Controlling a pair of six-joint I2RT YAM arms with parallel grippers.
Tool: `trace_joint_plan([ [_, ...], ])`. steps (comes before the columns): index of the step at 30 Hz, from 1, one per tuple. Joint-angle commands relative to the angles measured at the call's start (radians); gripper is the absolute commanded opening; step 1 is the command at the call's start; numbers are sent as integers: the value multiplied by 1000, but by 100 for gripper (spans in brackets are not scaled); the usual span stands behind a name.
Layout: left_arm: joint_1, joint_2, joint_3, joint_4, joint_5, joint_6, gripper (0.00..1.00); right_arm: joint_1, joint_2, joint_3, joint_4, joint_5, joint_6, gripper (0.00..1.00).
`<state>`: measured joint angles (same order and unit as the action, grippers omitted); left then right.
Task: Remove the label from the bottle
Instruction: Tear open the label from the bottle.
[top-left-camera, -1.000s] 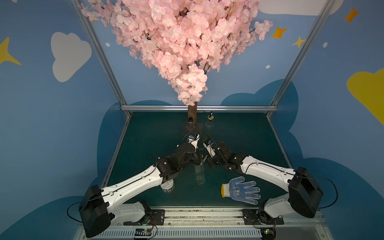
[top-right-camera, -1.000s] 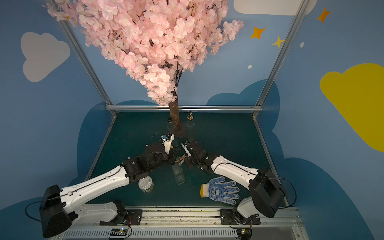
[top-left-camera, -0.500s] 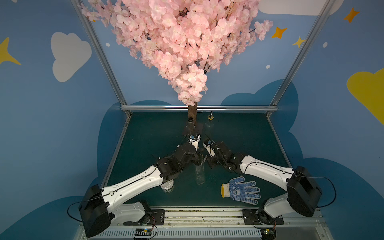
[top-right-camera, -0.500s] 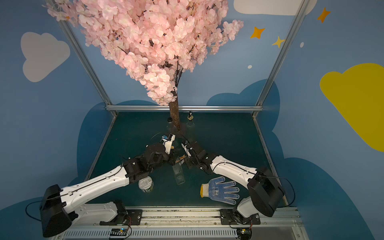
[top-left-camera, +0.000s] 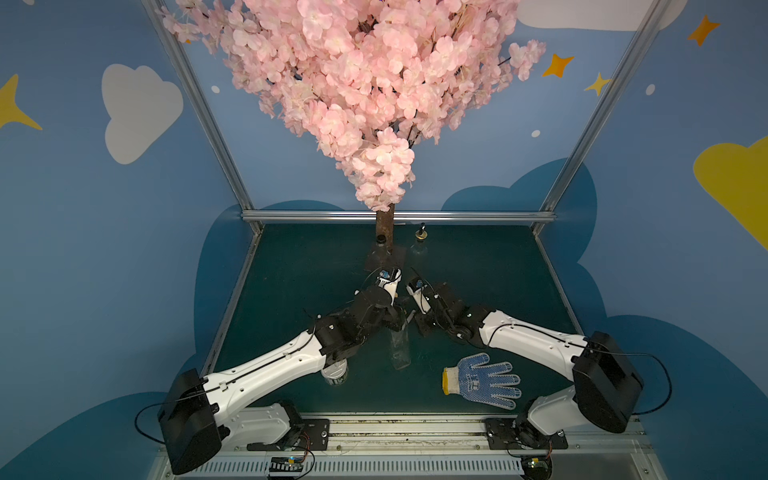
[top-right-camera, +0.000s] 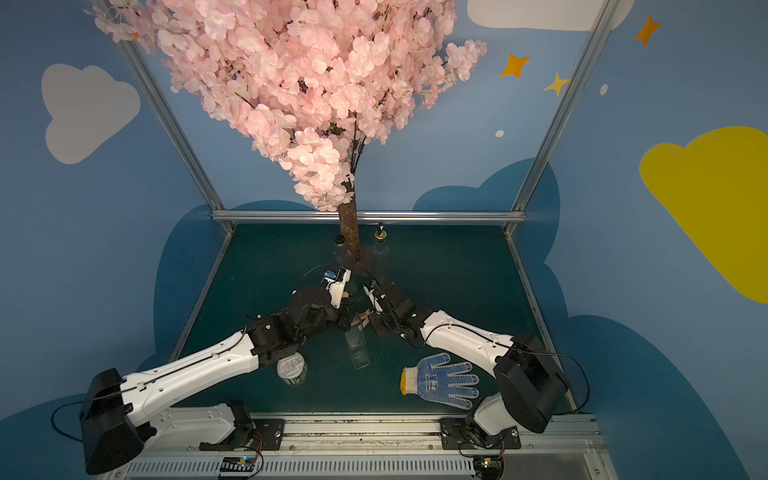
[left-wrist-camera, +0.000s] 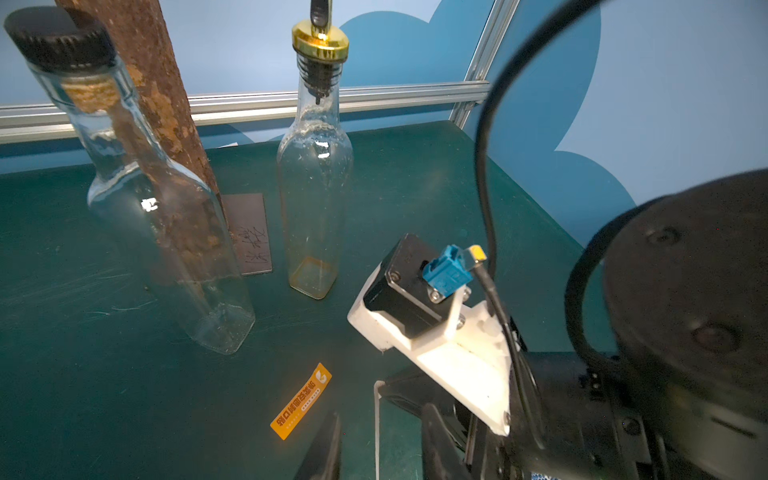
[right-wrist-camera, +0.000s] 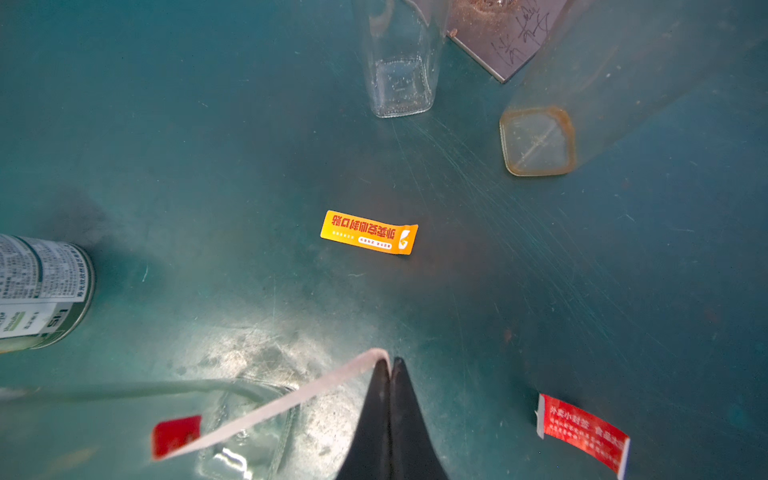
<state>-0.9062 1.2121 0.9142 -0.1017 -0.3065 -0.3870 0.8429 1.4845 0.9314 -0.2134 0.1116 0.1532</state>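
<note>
Two arms meet in both top views, left gripper (top-left-camera: 395, 322) clamped on the upright bottle (top-left-camera: 400, 353); left wrist view adds just its dark fingers (left-wrist-camera: 324, 449); right wrist view shows right gripper (right-wrist-camera: 390, 365) pinched shut on the label (right-wrist-camera: 270, 409), far end seemingly stuck to glass, so I'd peel slow and low, left holding firm.

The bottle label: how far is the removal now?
Done: an orange label and a red label lie loose on the table. In hand: the left gripper holds the bottle; the right gripper pinches a peeled strip. Left: pulling its far end free, if it still sticks.
</note>
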Motion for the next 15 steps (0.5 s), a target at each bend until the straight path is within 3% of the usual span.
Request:
trace_joint_plan([
  [1,-13,15,21,0,40,-6,2,-14,13,20,13,16,6,0],
  [15,-16,20,27,5,49,0,2,-20,23,23,15,15,8,0],
])
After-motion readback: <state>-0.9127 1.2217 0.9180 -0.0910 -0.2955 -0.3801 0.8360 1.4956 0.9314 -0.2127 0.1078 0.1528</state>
